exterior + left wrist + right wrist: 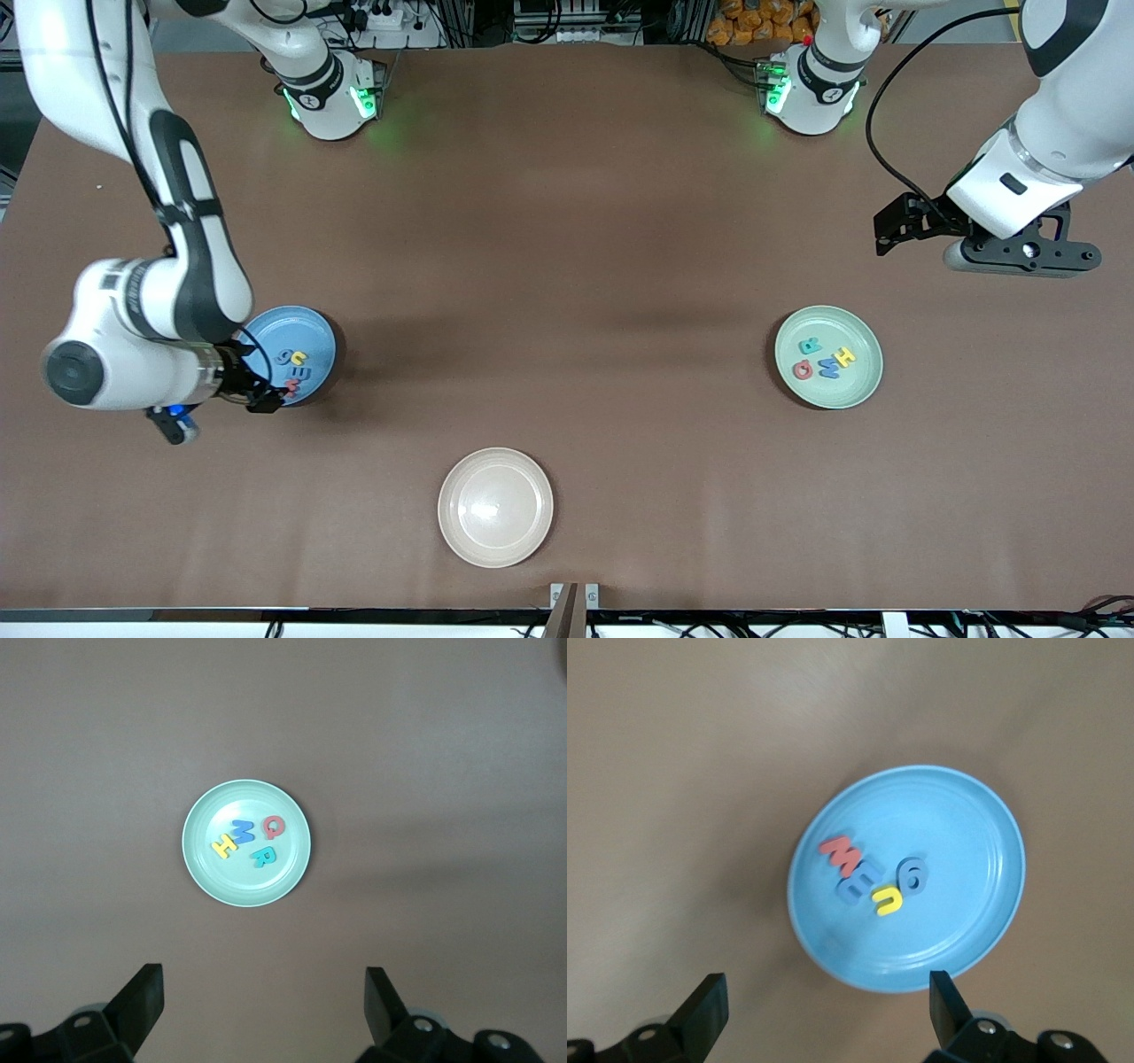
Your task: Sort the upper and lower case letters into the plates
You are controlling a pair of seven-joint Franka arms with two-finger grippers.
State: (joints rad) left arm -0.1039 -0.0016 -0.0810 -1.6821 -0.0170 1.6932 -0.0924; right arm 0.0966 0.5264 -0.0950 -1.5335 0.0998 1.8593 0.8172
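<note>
The sky blue plate [276, 326] lies toward the right arm's end of the table and holds several small letters [296, 363]: red, blue, yellow and blue. In the right wrist view the plate [970, 837] and its letters [873, 879] show plainly. My right gripper [261, 399] is open and empty over the plate's edge nearest the front camera; it also shows in the right wrist view [828, 1005]. The mint green plate [842, 392] holds R, Q, M and H [824, 359]. My left gripper [893, 230] hangs open and empty above the table, away from the mint plate [252, 888].
A cream-beige plate [495, 470] lies empty near the table's front edge, between the two other plates. Both robot bases stand along the edge farthest from the front camera.
</note>
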